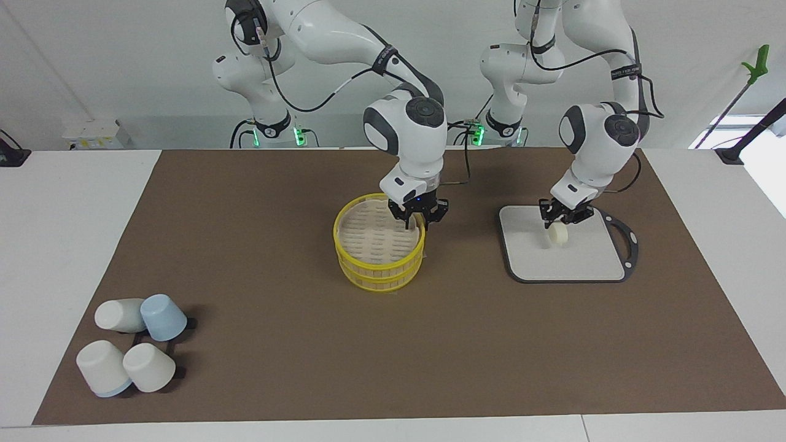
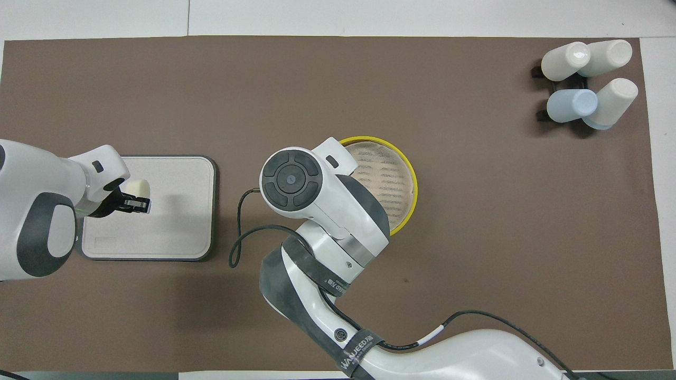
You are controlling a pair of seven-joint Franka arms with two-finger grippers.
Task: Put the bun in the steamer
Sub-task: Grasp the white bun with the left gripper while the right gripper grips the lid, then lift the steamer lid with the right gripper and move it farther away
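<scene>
We can read one word only: "WANJEED" in white letters on the black strap [image 2: 353, 352] wrapped round the right arm in the overhead view. Similar straps [image 1: 625, 72] in the facing view carry white print too small for us to read.

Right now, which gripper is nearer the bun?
Left. The left gripper holds the bun above the board; the right gripper is over the steamer rim.

Lighting bright, even, diffuse from above. Soft short shadows beside the cups [image 1: 132, 344] and bun [image 1: 558, 234]. Both views sharp; no glare.
</scene>
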